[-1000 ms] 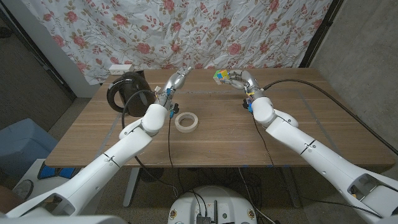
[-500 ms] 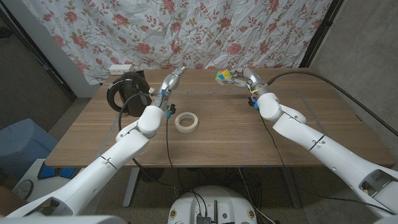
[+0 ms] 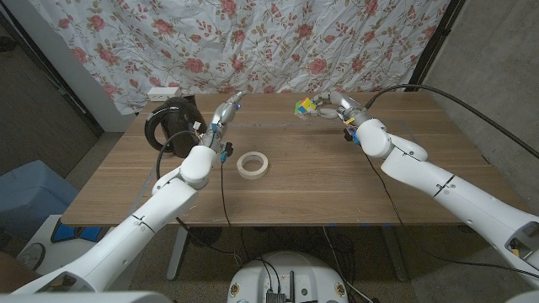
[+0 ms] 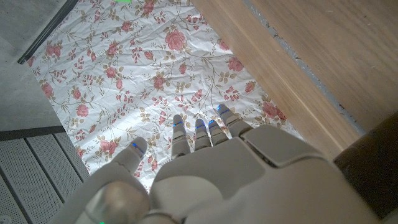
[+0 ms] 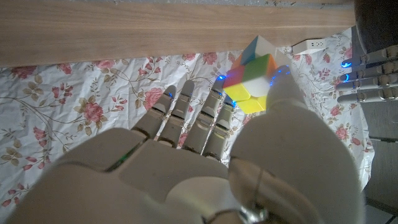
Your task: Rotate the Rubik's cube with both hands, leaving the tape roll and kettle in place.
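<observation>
Two hands, one cube, two bystander items. Right hand (image 3: 334, 104): raised over the table's (image 3: 320, 181) far edge, gripping the Rubik's cube (image 3: 302, 105) between thumb and fingers; the right wrist view shows the thumb pressed on one face and the cube clear of the wood. Left hand (image 3: 226, 112): raised above the far left part of the table, fingers straight and apart, holding nothing, well apart from the cube. Tape roll (image 3: 252, 164): lying flat near the table's middle, just beside the left forearm. Kettle (image 3: 170, 124): black, at the far left, near the left arm. Stage, as judged: cube lifted, second hand not yet on it, no turn begun. Hazards: the cube is held by few contact points close to the far edge, so a twist before the left hand braces it could pop it loose and send it off the back; the left arm crossing toward the cube could sweep the tape roll or nudge the kettle.
</observation>
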